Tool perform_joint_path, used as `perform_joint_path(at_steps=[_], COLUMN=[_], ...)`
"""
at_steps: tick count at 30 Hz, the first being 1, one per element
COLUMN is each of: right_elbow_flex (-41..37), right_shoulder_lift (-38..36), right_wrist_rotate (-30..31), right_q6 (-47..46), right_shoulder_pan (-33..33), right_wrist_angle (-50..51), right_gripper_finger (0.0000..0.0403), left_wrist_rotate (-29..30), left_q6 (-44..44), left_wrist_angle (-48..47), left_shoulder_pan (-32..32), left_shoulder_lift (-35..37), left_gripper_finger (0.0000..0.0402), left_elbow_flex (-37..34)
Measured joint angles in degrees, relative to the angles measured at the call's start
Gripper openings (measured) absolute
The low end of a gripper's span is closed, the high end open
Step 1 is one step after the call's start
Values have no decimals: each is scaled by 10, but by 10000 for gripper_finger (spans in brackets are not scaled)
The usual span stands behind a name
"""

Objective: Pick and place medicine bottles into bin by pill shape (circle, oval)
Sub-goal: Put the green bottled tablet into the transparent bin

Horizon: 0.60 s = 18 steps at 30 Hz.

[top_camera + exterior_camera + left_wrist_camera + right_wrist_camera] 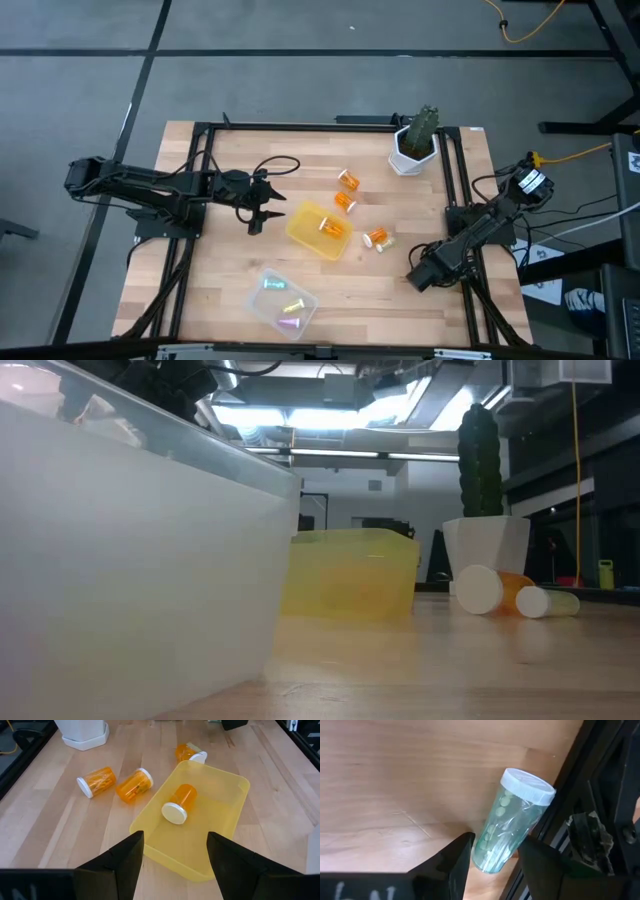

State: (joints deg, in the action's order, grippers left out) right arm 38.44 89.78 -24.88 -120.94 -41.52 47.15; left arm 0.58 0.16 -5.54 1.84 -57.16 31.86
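The right gripper (492, 857) has a slim translucent teal vial with a white cap (512, 822) between its fingers, still closing on the lower body; the vial's long axis runs straight out from the fingers, cap farthest away, above the wooden surface (395, 775) at its right edge. Only the right wrist view shows this (from overhead the vial is hidden). The left gripper (175, 852) hangs open and empty beside the yellow plastic bin (225, 795), which holds one orange bottle (179, 802).

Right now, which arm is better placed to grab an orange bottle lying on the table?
Left. The left tool is open beside the yellow bin, facing loose orange bottles; the right tool is closing on a teal vial.
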Motion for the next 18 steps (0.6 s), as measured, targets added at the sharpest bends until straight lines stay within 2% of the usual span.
perform_joint_path(at_steps=[18], right_elbow_flex=[8], right_shoulder_lift=[1], right_wrist_rotate=[13], right_q6=[-3], right_shoulder_pan=[0], right_wrist_angle=[-15], right_gripper_finger=[118], left_wrist_rotate=[0], left_q6=[0], left_wrist_angle=[0], left_shoulder_pan=[0], left_shoulder_lift=[0], left_gripper_finger=[212], left_elbow_flex=[0])
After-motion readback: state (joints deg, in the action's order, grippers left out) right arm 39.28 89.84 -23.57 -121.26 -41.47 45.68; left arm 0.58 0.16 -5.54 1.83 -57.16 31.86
